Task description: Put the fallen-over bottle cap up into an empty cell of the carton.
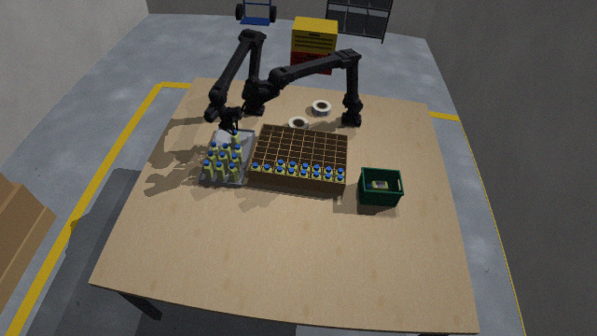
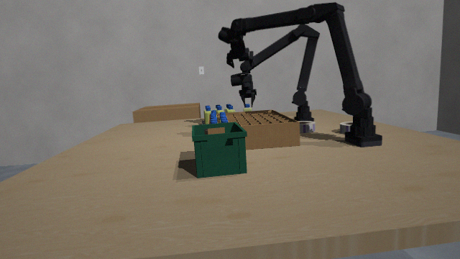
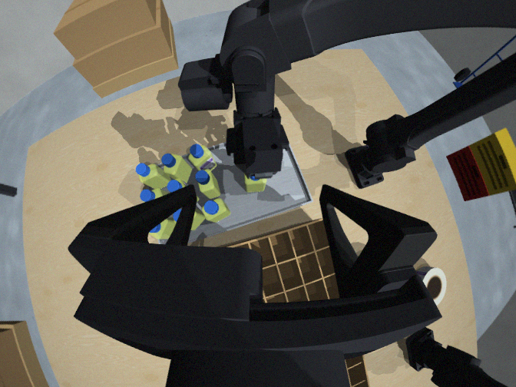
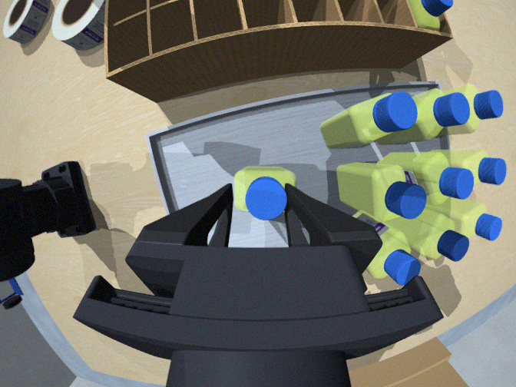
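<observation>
A yellow-green bottle (image 1: 236, 138) (image 4: 266, 197) stands upright, cap up, in the grey tray (image 1: 250, 148) (image 4: 233, 113). My right gripper (image 2: 248, 104) (image 4: 258, 190) is around its blue cap, fingers part open; a gap shows beside one finger. Its tips are partly hidden in the left wrist view. Another bottle (image 1: 380, 185) lies on its side in the green bin (image 1: 379, 200) (image 2: 221, 158). My left gripper is wide open and empty, high above the carton side. The carton (image 1: 298, 181) (image 4: 270, 57) has many empty cells; bottles fill its front rows.
Several upright bottles (image 1: 219, 171) (image 4: 406, 200) crowd the other end of the tray, close beside the right gripper. Two tape rolls (image 1: 322, 107) (image 1: 298, 122) lie behind the carton. The left arm reaches across above the carton, close to the right arm.
</observation>
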`<act>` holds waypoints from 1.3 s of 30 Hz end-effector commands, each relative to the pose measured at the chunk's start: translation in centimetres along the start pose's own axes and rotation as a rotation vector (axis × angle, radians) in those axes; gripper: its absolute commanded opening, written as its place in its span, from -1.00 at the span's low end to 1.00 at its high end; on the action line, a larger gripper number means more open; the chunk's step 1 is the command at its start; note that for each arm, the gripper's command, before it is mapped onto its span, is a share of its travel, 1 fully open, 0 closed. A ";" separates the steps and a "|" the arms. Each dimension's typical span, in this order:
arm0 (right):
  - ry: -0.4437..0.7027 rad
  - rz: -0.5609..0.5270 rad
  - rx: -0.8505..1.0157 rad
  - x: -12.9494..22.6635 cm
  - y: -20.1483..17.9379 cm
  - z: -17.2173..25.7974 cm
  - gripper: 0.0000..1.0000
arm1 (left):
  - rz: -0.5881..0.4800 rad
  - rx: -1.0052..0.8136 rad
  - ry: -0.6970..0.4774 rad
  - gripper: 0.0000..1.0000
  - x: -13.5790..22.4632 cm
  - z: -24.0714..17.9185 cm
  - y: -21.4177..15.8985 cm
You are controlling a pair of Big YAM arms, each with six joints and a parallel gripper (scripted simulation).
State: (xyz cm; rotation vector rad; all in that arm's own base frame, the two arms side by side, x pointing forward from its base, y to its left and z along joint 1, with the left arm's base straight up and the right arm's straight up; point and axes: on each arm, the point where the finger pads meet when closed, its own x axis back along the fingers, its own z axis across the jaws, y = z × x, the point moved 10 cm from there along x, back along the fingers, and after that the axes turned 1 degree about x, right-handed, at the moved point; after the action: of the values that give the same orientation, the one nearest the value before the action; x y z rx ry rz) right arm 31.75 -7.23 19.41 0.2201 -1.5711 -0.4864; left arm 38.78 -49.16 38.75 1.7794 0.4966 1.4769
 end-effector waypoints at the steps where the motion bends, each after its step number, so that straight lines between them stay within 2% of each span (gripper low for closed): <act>1: -0.023 -0.002 0.002 0.2 0.0 -1.0 -0.45 | -0.042 -0.061 0.039 1.00 2.5 0.4 3.0; 6: -0.028 0.001 0.005 0.5 0.2 -0.7 -0.57 | -0.042 -0.061 0.039 1.00 2.5 0.4 3.0; 8: -0.046 0.004 0.012 1.7 0.6 -1.1 -1.00 | -0.042 -0.061 0.039 1.00 2.5 0.4 3.0; 11: -0.056 0.005 0.013 3.3 1.3 -1.0 -1.00 | -0.042 -0.061 0.039 1.00 2.5 0.4 3.0; 13: -0.057 0.005 0.011 3.7 1.4 -1.0 -0.60 | -0.042 -0.061 0.039 1.00 2.5 0.4 3.0; 18: -0.054 0.004 0.012 5.4 3.2 -0.7 -0.60 | -0.042 -0.061 0.039 1.00 2.5 0.4 3.0; 25: -0.039 -0.001 0.011 4.3 5.3 0.6 -0.60 | -0.042 -0.061 0.039 1.00 2.5 0.4 3.0; 32: -0.041 0.001 0.011 4.3 5.4 0.6 -0.60 | -0.042 -0.061 0.039 1.00 2.5 0.4 3.0; 36: -0.044 0.001 0.001 4.4 5.1 0.5 -0.60 | -0.053 -0.019 0.065 1.00 5.4 -0.9 2.4; 39: -0.044 0.001 0.001 4.4 5.1 0.5 -0.60 | -0.052 0.000 0.067 1.00 6.0 -1.3 1.7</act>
State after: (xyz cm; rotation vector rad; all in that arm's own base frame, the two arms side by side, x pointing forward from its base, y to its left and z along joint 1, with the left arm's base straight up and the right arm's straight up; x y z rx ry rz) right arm 30.44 -4.14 22.92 0.2206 -1.5455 -0.4915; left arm 38.78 -49.07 38.91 1.7768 0.4983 1.4763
